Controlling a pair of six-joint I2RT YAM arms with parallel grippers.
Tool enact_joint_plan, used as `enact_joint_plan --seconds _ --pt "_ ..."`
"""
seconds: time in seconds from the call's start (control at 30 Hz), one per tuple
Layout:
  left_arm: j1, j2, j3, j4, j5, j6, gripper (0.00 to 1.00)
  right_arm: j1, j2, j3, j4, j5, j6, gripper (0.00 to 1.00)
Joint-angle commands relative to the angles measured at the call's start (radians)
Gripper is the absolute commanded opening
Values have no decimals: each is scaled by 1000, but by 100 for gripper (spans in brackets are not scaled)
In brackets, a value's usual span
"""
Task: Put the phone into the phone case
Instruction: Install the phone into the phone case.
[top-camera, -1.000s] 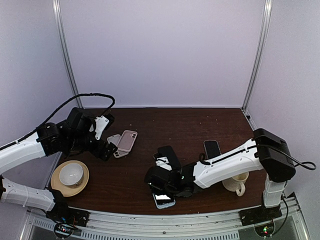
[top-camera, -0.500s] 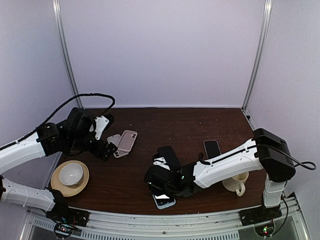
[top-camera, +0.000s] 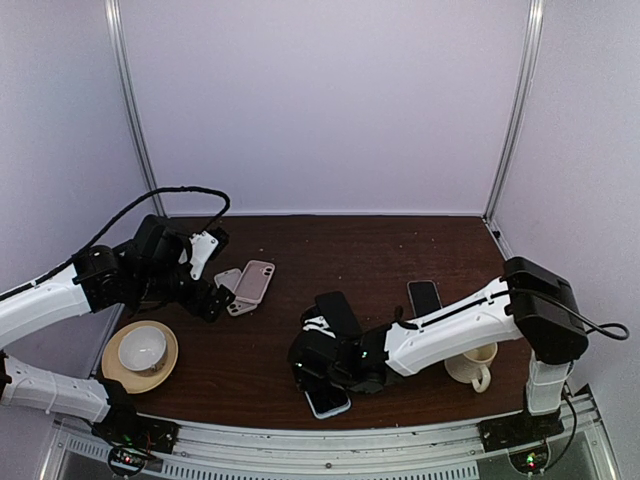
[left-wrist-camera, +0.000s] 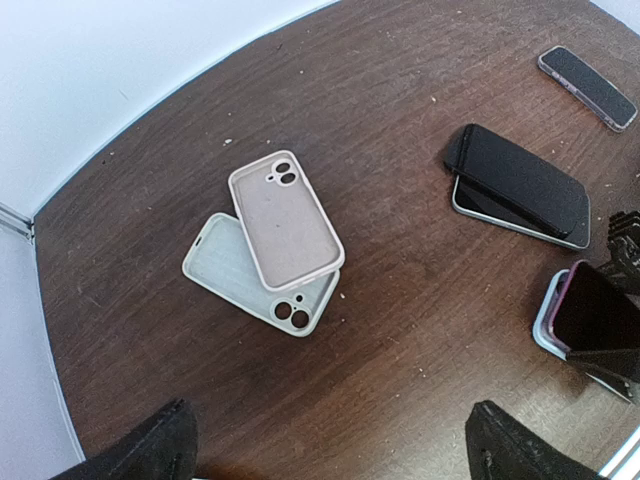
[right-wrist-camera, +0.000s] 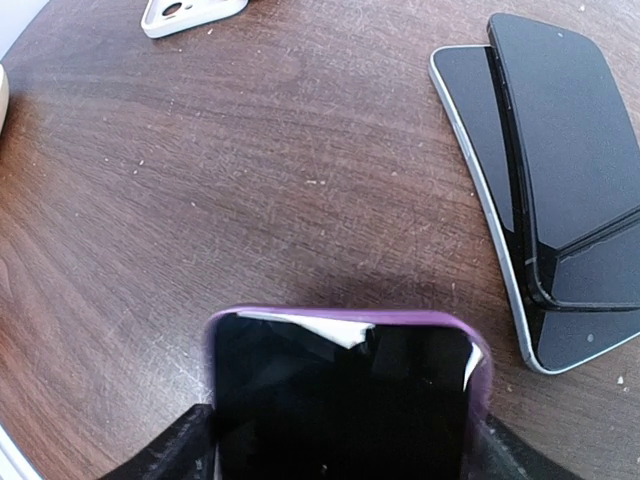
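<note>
Worktop (top-camera: 400, 260) of dark wood, saucer (top-camera: 172, 352) holding a cup (top-camera: 141, 348), empty pink case (left-wrist-camera: 285, 220) atop green case (left-wrist-camera: 225, 270), purple-edged phone (right-wrist-camera: 345, 400) tilted in pale blue case (right-wrist-camera: 340, 316) at front edge, right fingers (right-wrist-camera: 185, 445) flanking it, grip uncertain, left fingers (left-wrist-camera: 140, 462) spread wide, holding nothing

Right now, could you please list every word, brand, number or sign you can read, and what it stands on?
No text can be read in any view.
Pink case and pale green case: plain, no markings.
Purple-edged phone and stacked black phones: dark screens, nothing shown.
Cup and mug: no print visible.
</note>
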Motion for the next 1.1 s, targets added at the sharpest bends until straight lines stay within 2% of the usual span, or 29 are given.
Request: enact_joint_plan --seconds 0.0,0.3,0.43,0.57,0.7,0.83,0.93,1.0,1.07 --pt "4 -5 -7 48 15 14 97 -1 22 26 2 -15 -18 84" --pt "4 -8 -6 49 17 16 97 -10 10 26 -5 -19 -29 85" --pt "5 -6 -8 48 19 17 98 -10 -18 71 -93 -9 -64 85" --pt "4 -7 -8 49 18 20 97 -13 -114 52 -163 -29 -83 84" --pt "4 -4 -9 48 19 28 98 -32 -188 0 -246 -111 -54 75" --pt "4 13 -8 49 33 36 98 -34 -221 -49 -256 -184 -32 56" --pt "4 25 -3 48 70 23 97 -35 -226 -74 -246 -222 -23 51" --pt "4 36 1 53 130 -17 91 -36 -216 -85 -251 -237 -18 47" --pt "-5 47 -2 69 255 -47 82 -37 -213 -97 -244 -256 -14 43"
